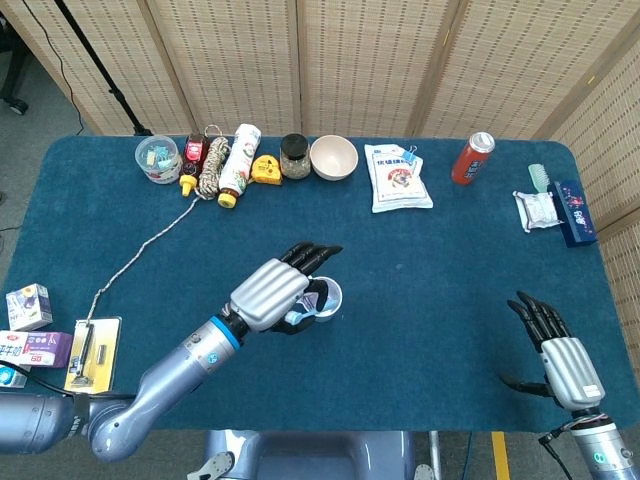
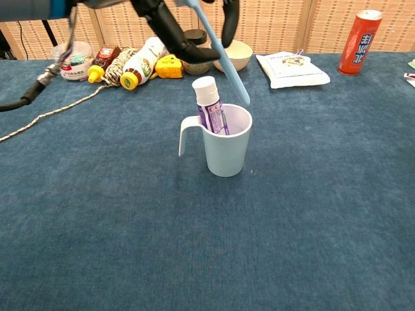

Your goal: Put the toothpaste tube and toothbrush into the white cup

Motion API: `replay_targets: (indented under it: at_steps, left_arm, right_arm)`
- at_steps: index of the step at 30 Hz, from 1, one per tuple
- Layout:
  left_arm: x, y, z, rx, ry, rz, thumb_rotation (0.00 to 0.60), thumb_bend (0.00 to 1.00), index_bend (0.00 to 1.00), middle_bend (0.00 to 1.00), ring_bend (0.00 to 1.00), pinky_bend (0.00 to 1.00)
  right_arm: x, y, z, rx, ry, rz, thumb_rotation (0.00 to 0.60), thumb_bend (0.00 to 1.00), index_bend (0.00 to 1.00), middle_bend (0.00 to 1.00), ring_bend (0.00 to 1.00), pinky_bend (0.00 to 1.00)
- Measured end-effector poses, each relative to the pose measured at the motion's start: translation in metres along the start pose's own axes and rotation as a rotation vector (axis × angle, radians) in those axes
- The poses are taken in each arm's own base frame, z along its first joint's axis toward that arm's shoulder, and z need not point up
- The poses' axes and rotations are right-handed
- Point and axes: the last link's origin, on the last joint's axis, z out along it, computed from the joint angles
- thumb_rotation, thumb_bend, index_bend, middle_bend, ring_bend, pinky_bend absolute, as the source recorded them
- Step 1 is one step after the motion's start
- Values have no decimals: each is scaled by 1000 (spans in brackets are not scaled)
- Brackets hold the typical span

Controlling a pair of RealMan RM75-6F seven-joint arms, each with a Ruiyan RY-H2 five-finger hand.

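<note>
Dark blue carpeted table (image 2: 311, 214), woven folding screens (image 1: 360, 60) behind. Centre: white handled plastic cup (image 2: 225, 144) holding upright purple-white toothpaste tube (image 2: 209, 107). Above cup, left hand (image 1: 275, 292) gripping light blue toothbrush (image 2: 224, 61), tip over the rim. Far right of cup, right hand (image 1: 558, 350) spread, empty.

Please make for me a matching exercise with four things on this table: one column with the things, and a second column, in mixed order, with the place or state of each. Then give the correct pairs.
Things:
1. toothpaste tube
2. toothbrush
3. red can
4. beige bowl

Places or states:
A. held tilted by the left robot hand, lower end above the white cup
B. at the far edge, right of the white pouch
C. standing inside the white cup, cap up
D. at the far edge, beside the dark-lidded jar

Pairs: 1-C, 2-A, 3-B, 4-D
</note>
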Motion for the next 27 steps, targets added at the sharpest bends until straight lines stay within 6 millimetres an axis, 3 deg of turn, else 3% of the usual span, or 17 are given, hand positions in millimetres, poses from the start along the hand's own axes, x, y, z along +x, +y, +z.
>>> replay_targets:
  at_steps: [10, 27]
  left_arm:
    - [-8, 15, 24, 82, -61, 38, 600, 359, 590, 0, 0, 0]
    - [-12, 4, 29, 125, -82, 29, 600, 359, 589, 0, 0, 0]
  right_arm:
    - [2, 3, 1, -7, 3, 9, 600, 73, 0, 0, 0, 63]
    - [2, 3, 1, -8, 2, 9, 600, 73, 0, 0, 0, 63]
